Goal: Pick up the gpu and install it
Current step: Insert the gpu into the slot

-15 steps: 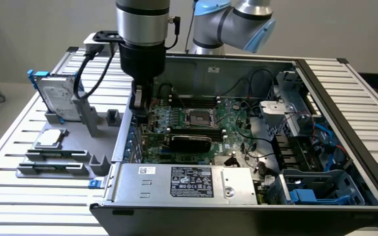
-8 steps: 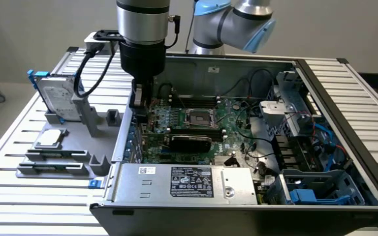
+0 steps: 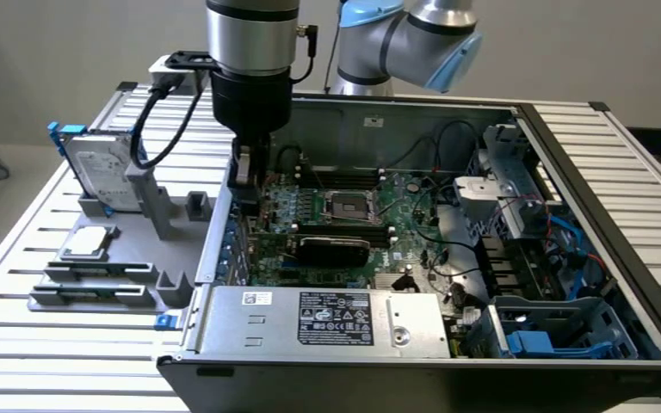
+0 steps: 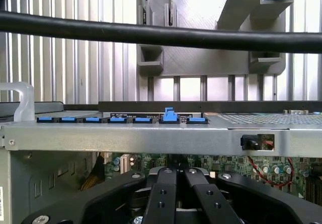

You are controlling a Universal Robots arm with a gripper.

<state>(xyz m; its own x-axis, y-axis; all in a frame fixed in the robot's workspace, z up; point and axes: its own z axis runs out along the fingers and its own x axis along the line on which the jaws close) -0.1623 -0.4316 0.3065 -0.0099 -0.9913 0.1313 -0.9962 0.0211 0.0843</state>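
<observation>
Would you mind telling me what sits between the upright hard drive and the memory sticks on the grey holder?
A silver square chip lies flat there, seen in the exterior view.

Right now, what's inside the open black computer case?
Green motherboard, silver power-supply box, blue plastic caddy, gripper at one side wall. Anything beneath the supply box is covered.

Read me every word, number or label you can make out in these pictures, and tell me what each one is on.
No text can be read.
Black label on the power supply: print too small to read.
White sticker beside it: too small.
Hard drive label: blurred.
Small sticker on the case's back wall: unreadable.
</observation>
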